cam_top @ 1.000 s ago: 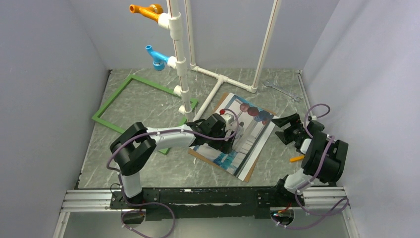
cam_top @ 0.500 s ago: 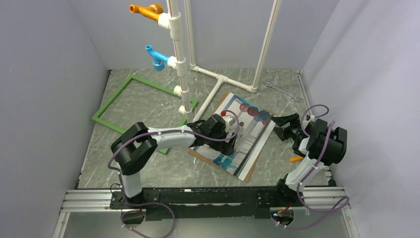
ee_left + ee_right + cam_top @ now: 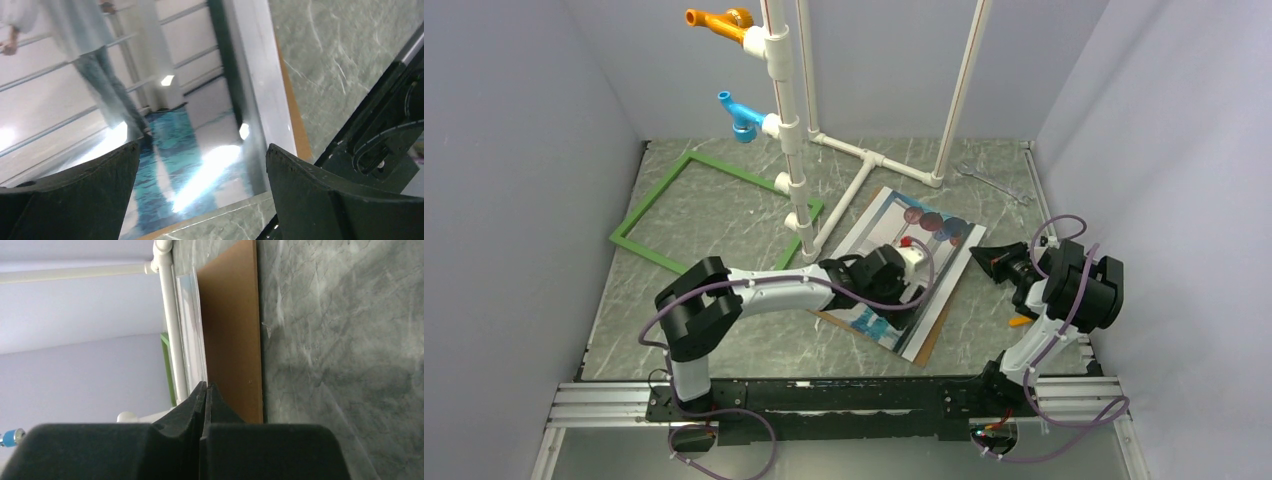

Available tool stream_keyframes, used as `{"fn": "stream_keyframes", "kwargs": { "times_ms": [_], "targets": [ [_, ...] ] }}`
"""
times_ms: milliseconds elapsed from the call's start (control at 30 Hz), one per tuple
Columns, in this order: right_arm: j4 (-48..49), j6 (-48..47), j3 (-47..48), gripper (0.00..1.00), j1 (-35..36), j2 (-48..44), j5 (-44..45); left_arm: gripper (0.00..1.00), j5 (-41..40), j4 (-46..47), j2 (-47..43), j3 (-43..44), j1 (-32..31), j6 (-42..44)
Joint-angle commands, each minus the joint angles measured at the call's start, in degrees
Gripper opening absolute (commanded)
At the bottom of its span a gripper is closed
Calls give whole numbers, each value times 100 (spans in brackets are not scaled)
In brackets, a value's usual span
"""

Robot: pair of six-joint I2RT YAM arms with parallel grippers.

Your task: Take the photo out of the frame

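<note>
Currently the photo (image 3: 946, 280) is lying face up on a brown backing board (image 3: 235, 340) at the centre-right of the table (image 3: 724, 230), turned at an angle to the table's edges. The frame (image 3: 744, 177) is lying flat at the left rear, well apart from the photo. The marbled table is showing through its opening, and one corner is sitting by the foot of the white pipe stand (image 3: 864, 180).

The left end effector (image 3: 202, 150) is hanging over the near half of the photo with its fingers spread wide, gripping nothing. The print's blue floor and white border are showing between them in the wrist view.

The right end effector (image 3: 205, 386) is reaching in from the right with its fingers pressed fully together. Their tips are sitting at the photo's right edge, where it is meeting the board. Whether they are pinching a sliver of the print, I cannot tell.
</note>
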Motion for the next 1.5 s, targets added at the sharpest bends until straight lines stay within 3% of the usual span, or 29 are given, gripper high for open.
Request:
{"fn": "stream_keyframes", "kwargs": {
  "times_ms": [0,367,567,867,1033,1333,1467],
  "targets": [
    [-215,-43,62,0,-1,-402,-179,99,-821,-268,-40,321,-508,557],
    [-1737,-425,329,0,-13,-898,-73,99,-2424,-852,161,634,-1787,1083],
    [-1548,-351,265,0,-13,-791,-158,99,-3057,-1533,578,1110,-2252,983],
    [-1548,-357,254,0,-12,-793,-204,99,-3327,-1699,601,843,-2473,939],
    [-1658,-459,284,0,-21,-825,-208,89,-3465,-1607,555,725,-2474,1000],
    [-1647,-508,324,0,-21,-805,-293,54,-3591,-1657,627,876,-2453,979],
    [-1736,-625,327,5,-9,-810,-265,50,-3623,-1704,527,867,-2436,948]
  ]
}}
